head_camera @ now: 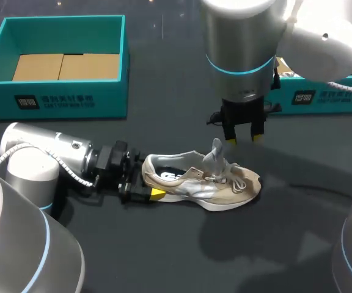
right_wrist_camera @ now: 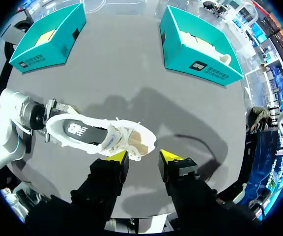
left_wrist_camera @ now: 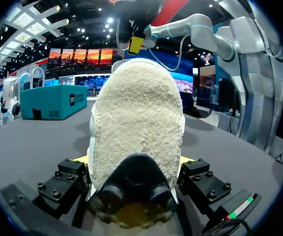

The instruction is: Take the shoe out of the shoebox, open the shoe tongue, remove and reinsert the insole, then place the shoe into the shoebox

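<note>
A beige and white shoe (head_camera: pixel 194 183) lies on its sole on the dark table, toe to the right. Its tongue (head_camera: pixel 216 154) stands pulled up, and the black insole (head_camera: pixel 173 176) shows in the opening. My left gripper (head_camera: pixel 148 183) lies low at the heel, a finger against each side of it. In the left wrist view the fuzzy heel (left_wrist_camera: pixel 136 118) fills the space between the fingers of the left gripper (left_wrist_camera: pixel 134 160). My right gripper (head_camera: pixel 243 139) hangs open just above and behind the tongue. Nothing is between the fingers of the right gripper (right_wrist_camera: pixel 142 158), and the shoe (right_wrist_camera: pixel 97 135) lies just ahead of them.
A teal shoebox (head_camera: pixel 60 97) with a cardboard floor stands open at the back left. A second teal box (head_camera: pixel 322 94) sits at the back right, partly hidden by my right arm.
</note>
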Available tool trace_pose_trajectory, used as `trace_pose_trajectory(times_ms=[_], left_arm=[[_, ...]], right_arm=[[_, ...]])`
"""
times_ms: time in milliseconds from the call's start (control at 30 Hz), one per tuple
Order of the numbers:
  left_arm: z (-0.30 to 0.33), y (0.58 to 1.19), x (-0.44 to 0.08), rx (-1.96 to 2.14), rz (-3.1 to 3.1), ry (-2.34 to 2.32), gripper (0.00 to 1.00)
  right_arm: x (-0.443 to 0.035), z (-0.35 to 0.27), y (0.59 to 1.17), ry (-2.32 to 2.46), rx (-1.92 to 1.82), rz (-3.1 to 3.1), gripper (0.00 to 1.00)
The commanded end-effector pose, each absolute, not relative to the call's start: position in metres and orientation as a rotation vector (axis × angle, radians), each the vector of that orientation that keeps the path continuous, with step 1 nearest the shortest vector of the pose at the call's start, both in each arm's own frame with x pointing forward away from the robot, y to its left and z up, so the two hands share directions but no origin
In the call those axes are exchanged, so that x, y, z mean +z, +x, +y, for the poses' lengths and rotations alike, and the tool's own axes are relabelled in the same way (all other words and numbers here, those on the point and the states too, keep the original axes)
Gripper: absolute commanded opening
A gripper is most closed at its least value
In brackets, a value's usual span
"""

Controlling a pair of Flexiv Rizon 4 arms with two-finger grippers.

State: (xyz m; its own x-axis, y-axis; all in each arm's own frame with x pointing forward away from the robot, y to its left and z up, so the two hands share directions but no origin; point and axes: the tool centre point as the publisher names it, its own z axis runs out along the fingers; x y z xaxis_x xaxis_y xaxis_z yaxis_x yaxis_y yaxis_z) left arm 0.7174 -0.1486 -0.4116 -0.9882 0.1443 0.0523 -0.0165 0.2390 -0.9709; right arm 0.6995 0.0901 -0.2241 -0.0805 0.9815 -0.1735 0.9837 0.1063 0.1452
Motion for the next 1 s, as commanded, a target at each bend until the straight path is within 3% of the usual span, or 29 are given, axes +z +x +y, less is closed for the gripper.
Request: trace_pose_trajectory(times_ms=[33, 400, 433, 500, 733, 1000], left_arm=[[-0.148, 0.719, -0.413, 1.858, -2.365, -0.124, 0.0], [-0.148, 0.719, -0.413, 1.858, -2.365, -0.124, 0.0], [-0.148, 0.719, -0.413, 1.858, -2.365, -0.124, 0.0], [-0.148, 0.719, -0.413, 1.858, -2.365, -0.124, 0.0], [-0.148, 0.719, -0.413, 1.858, -2.365, -0.124, 0.0], [-0.148, 0.719, -0.413, 1.858, -2.365, -0.124, 0.0]], right_arm=[[-0.214, 0.11, 0.709, 1.862, -0.073, 2.254, 0.41], [-0.218, 0.173, 0.718, 1.355, -0.135, 2.692, 0.33], [-0.218, 0.175, 0.718, 1.322, -0.125, 2.72, 0.26], [-0.22, 0.177, 0.718, 1.289, -0.092, 2.765, 0.0], [-0.232, 0.175, 0.706, 0.997, 0.063, 2.976, 0.0], [-0.232, 0.175, 0.706, 0.997, 0.063, 2.976, 0.0]])
